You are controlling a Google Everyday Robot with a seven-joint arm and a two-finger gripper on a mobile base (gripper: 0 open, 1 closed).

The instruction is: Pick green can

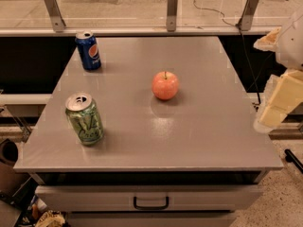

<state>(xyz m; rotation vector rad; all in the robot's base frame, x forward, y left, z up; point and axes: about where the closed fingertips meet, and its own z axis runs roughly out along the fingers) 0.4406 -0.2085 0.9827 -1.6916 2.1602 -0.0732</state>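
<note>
The green can [85, 118] stands upright near the front left of the grey table [199, 126]. It is light green with pale markings and a silver top with a pull tab. My gripper [279, 98] is at the right edge of the view, beyond the table's right side, far from the can. It holds nothing that I can see.
A blue Pepsi can [88, 50] stands at the back left of the table. A red apple [165, 85] sits near the middle. A drawer with a black handle [151, 204] is under the tabletop. A glass rail with metal brackets [172, 11] runs behind the table.
</note>
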